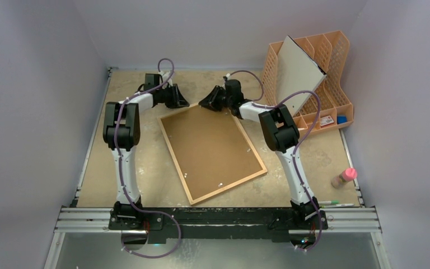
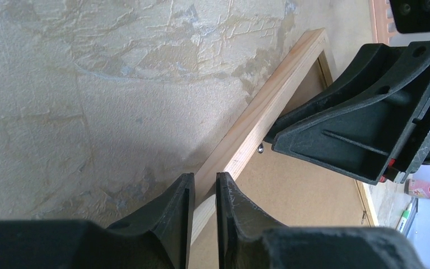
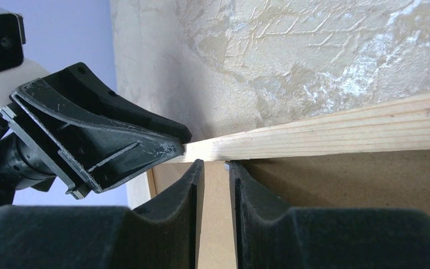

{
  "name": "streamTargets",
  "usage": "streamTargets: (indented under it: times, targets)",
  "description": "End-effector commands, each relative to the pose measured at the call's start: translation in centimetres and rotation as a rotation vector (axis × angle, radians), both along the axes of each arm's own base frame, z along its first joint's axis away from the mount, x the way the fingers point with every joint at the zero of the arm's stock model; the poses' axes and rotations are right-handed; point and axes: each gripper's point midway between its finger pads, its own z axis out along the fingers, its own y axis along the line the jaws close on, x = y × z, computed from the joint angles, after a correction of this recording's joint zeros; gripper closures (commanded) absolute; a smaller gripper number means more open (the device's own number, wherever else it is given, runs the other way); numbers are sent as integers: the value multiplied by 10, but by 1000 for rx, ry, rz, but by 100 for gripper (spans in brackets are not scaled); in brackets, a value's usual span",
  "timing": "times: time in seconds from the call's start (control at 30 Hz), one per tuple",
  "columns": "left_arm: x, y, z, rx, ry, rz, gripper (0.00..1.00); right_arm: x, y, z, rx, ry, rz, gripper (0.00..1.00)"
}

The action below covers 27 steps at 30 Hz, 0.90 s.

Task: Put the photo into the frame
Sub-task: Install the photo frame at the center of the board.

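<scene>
Frame [image 1: 229, 186]: back up on table [image 1: 145, 168]. Left gripper [image 2: 204, 182], right gripper [image 3: 216, 168]: jaws narrowly parted at its far rail. Cannot tell whether they pinch it.

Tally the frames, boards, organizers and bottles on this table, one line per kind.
Wooden picture frame: 1
Brown backing panel: 1
White-grey board: 1
Orange lattice organizer: 1
Pink-capped bottle: 1
Total: 5
</scene>
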Motion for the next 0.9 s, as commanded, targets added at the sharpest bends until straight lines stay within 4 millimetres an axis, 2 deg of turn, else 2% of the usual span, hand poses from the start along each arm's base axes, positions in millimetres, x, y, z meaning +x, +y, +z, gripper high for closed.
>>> streamTargets:
  times: [0.0,0.2,0.27,0.33,0.43,0.53,0.63,0.77,0.87]
  targets:
    - [-21,-20,-44,31,121,-26,79,-38,25,-31,-10,67,127,74]
    - [-19,-19,-45,36,132,-14,81,-40,27,-26,-7,75,141,71]
    - [-16,-17,-39,46,120,-10,81,-29,19,-19,-62,47,117,66]
    - [-11,-15,-30,55,105,-3,80,-6,9,0,-145,-17,72,62]
    - [0,-11,-12,58,80,22,77,25,-9,48,-239,-155,12,55]
    - [13,-5,7,50,59,60,69,43,-38,88,-320,-243,-44,50]
    - [25,3,28,36,37,102,64,47,-76,105,-428,-280,-88,45]
    - [36,20,52,29,13,173,58,38,-127,107,-631,-306,-103,34]
    - [36,32,66,44,1,214,54,23,-152,97,-792,-322,-38,20]
